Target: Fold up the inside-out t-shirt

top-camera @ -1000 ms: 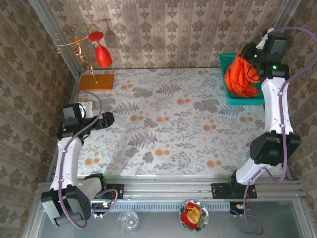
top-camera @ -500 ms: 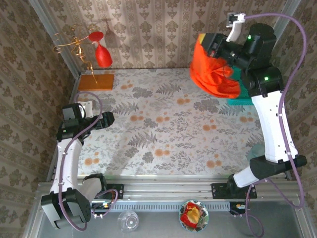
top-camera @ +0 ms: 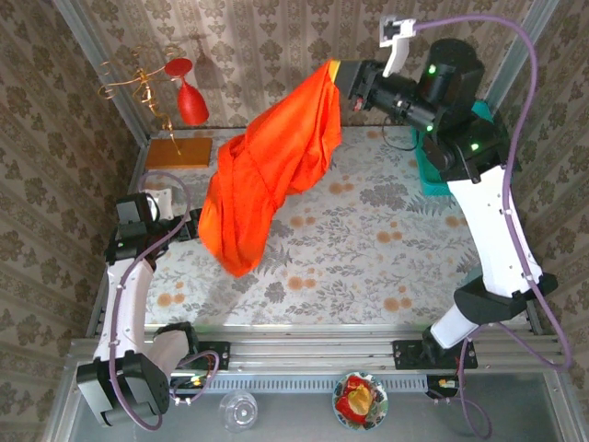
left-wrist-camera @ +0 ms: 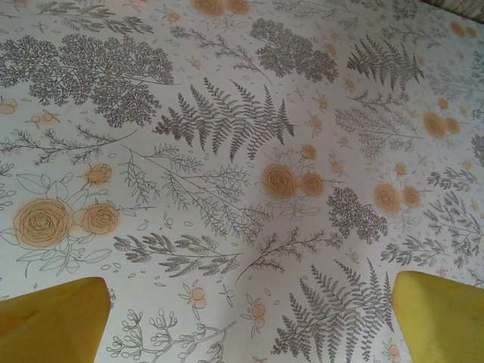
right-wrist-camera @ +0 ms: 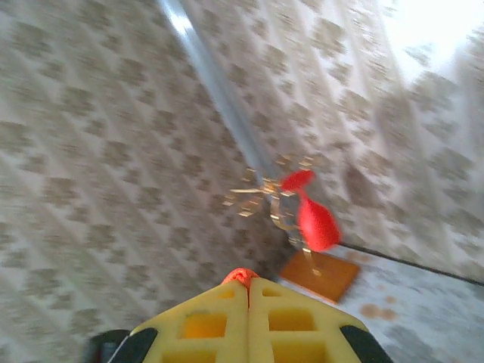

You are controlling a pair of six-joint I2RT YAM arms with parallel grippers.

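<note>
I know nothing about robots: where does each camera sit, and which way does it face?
Top external: high behind the robot, looking down on the table; left arm and right arm show, right gripper holding the t-shirt up.
Left wrist: on the left arm, facing the table; left gripper open.
Right wrist: faces the far left corner; shut yellow fingers pinching cloth.
Top and right wrist both see the red wine glass and board.

Top view: t-shirt hung in front of left gripper, hiding its tip. Basket was mostly behind right arm. Right wrist view was motion-blurred, with a sliver of t-shirt pinched in the closed right gripper. Left fingers were cut off by the bottom edge.
</note>
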